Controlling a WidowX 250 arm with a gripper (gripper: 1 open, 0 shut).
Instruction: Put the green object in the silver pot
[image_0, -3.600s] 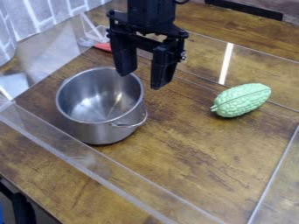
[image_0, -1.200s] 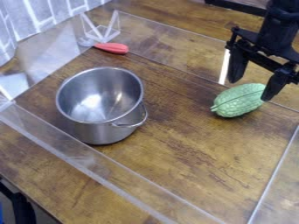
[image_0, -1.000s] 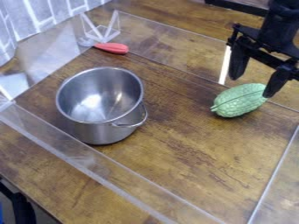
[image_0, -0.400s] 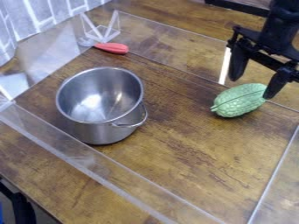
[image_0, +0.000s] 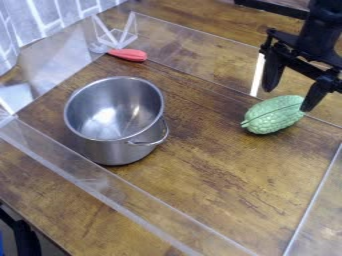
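The green object, a light green bumpy oval, lies on the wooden table at the right. My gripper hangs open just above and behind it, its two black fingers spread to either side of the object's far end, holding nothing. The silver pot stands at the left centre, upright and empty, with a small handle toward the front right. The gripper is far to the right of the pot.
A small red item lies at the back left beside a clear stand. A clear plastic wall borders the wooden table along its front and right edges.
Since 3.6 s ago the gripper has moved from above the pot's far rim to the right, over the green object. In the last second it has barely moved.
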